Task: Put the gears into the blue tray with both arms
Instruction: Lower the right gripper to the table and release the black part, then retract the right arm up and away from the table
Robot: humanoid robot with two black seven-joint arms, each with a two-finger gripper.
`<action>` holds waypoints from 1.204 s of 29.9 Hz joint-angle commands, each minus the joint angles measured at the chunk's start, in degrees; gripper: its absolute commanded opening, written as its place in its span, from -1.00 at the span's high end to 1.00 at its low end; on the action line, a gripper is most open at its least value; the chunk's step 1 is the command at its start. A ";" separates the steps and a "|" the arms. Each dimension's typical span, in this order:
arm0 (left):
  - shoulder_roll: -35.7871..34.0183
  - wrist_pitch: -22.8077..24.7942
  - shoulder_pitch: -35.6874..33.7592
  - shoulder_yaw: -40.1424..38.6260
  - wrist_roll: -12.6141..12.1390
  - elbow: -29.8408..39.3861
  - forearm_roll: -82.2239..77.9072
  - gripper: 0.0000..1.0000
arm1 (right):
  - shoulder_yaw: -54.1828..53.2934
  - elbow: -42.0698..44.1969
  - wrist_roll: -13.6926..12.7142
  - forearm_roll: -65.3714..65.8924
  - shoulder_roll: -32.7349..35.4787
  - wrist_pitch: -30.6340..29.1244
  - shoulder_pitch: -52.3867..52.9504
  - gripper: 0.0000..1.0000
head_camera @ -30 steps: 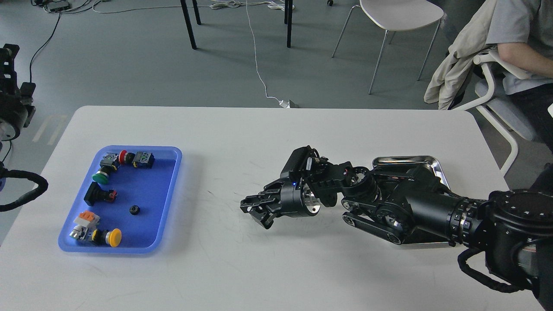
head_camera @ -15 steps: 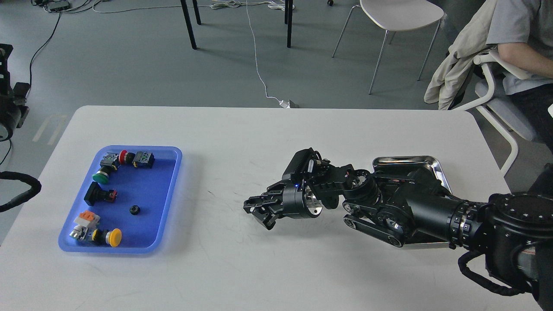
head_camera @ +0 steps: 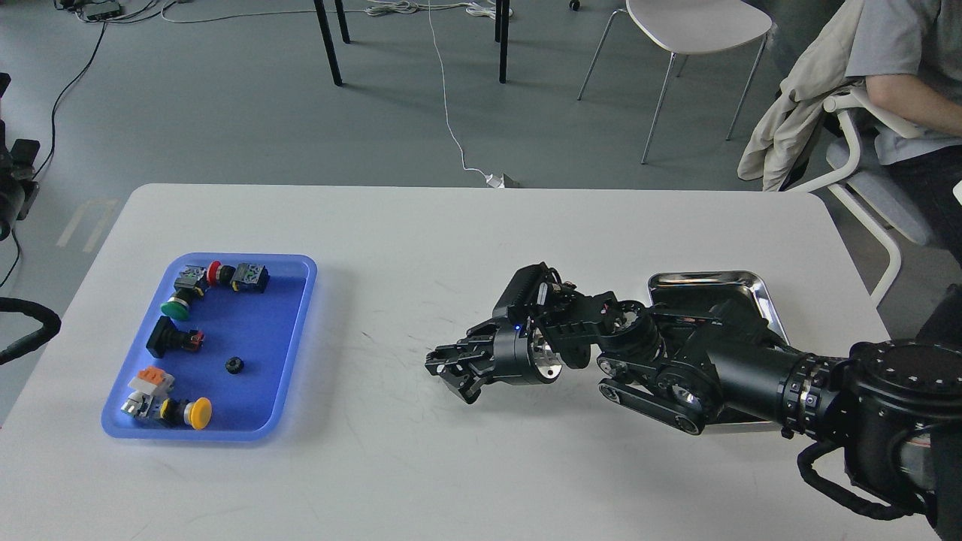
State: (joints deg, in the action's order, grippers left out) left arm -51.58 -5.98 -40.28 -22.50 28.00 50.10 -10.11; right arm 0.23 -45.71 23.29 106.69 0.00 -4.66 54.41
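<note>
The blue tray (head_camera: 289, 330) lies at the table's left. One gear (head_camera: 234, 365), a small black toothed wheel, rests on its floor among several push-button switches. My right gripper (head_camera: 449, 379) hovers low over the white table's middle, well right of the tray and pointing toward it. Its fingers are almost closed, and I see nothing between them. Of my left arm only a black part (head_camera: 11, 191) and a cable loop (head_camera: 30, 334) show at the left edge, and its gripper is partly out of view.
A shiny steel tray (head_camera: 706, 281) sits at the right, mostly covered by my right arm. The switches in the blue tray have green (head_camera: 175, 308), red (head_camera: 214, 273) and yellow (head_camera: 199, 413) caps. Chairs and a seated person are beyond the table's far right.
My right gripper has sunk a little and drawn slightly back to the right. The left arm's black part has slid further out past the left edge.
</note>
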 commanded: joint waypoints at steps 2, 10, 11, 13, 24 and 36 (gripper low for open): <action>0.07 0.00 0.03 0.00 0.00 0.00 0.00 -0.95 | -0.05 -0.08 0.00 -0.08 0.00 0.00 0.08 0.35; -0.01 0.00 0.38 0.00 0.00 0.00 0.00 -0.95 | -2.24 0.01 -0.26 -0.08 0.00 0.09 0.08 -0.08; -0.01 0.09 0.47 0.09 0.00 0.00 0.00 -0.95 | -3.47 0.01 -0.61 -0.16 0.00 0.09 0.08 -0.18; -0.10 0.00 0.38 0.09 0.00 0.00 0.00 -0.95 | -6.28 0.01 -1.23 -0.16 0.00 0.00 0.08 -0.20; -0.45 0.26 0.47 1.23 0.00 0.00 -1.67 -0.95 | -22.19 0.01 -3.78 -0.25 0.00 0.09 0.52 -0.54; -2.83 4.66 0.47 1.85 0.00 0.09 -11.77 -0.95 | -31.17 -0.16 -11.16 -9.56 3.33 -0.70 1.66 -0.79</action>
State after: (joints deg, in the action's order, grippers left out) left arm -54.20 -1.65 -39.76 -20.61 28.00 50.20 -19.54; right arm -30.52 -46.02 14.43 100.50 0.69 -4.91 55.31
